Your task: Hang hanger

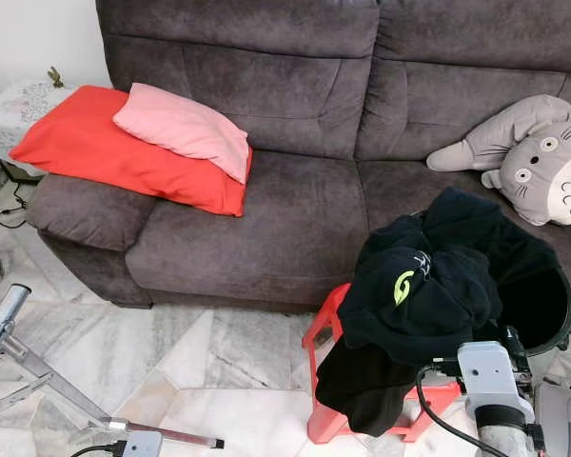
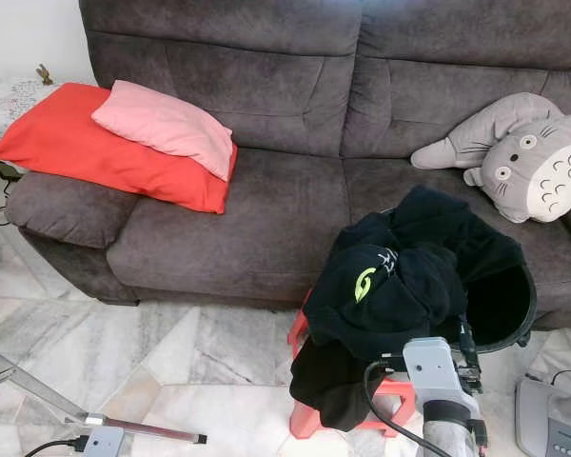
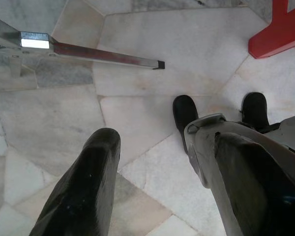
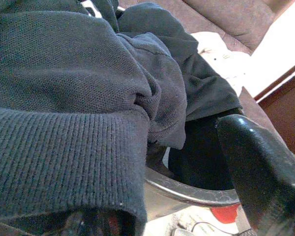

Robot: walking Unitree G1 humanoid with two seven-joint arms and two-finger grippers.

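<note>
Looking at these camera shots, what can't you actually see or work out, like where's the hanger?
- Hanger: cannot be made out; the black clothes heaped over the black bucket may cover it.
- Red stool: mostly hidden under the clothes.
- Right gripper: one finger shows, the other is behind cloth, so its grip is unclear.
- Metal rack: cut off by the left edge.

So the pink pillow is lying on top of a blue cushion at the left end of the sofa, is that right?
Not quite. The pink pillow does lie at the left end of the sofa, but the cushion under it is red, not blue. The left eye view shows this plainly.
</note>
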